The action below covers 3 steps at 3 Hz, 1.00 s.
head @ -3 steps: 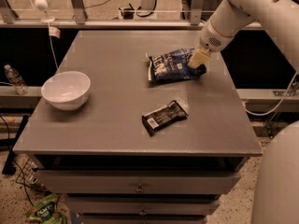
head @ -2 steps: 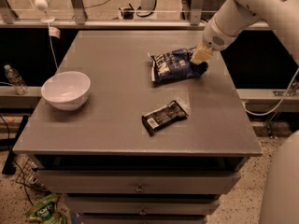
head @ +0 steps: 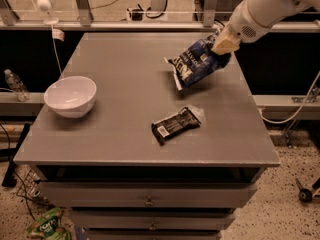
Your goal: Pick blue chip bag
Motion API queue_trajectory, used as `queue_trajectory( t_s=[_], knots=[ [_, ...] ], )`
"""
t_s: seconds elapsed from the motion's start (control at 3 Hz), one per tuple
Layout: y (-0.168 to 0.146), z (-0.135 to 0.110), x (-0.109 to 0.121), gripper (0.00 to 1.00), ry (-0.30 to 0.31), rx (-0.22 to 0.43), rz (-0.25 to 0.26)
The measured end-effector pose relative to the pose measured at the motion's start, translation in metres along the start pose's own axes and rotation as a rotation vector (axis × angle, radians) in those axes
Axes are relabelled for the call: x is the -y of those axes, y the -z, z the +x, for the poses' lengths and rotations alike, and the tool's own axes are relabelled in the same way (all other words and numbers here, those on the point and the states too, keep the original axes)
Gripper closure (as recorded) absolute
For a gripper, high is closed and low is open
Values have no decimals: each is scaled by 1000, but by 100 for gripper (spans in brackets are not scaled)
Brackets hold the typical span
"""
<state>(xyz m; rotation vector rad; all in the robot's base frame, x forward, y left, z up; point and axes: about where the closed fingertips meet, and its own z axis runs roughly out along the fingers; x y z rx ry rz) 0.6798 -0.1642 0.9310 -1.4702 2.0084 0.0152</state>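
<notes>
The blue chip bag (head: pixel 195 64) is glossy dark blue with white lettering and white edges. It hangs tilted in the air above the right rear part of the grey table (head: pixel 125 129). My gripper (head: pixel 221 48) comes in from the upper right on a white arm and is shut on the bag's upper right end. The bag's lower left corner droops toward the table top, clear of the surface.
A flat black wrapper with a white label (head: pixel 176 124) lies on the table in front of the bag. A white bowl (head: pixel 70 95) stands at the left. A green bag (head: pixel 47 225) lies on the floor at lower left. A plastic bottle (head: pixel 16 85) stands left of the table.
The bag lay flat on the table with my gripper at its right end. It now hangs lifted and tilted in the gripper, which has risen.
</notes>
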Motion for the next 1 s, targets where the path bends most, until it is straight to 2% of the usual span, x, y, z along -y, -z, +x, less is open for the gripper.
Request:
queue_trajectory(
  t_s=[0.33, 1.0],
  knots=[
    [30, -5, 2, 100, 8, 45, 61],
    [66, -18, 2, 100, 43, 108, 133]
  ],
)
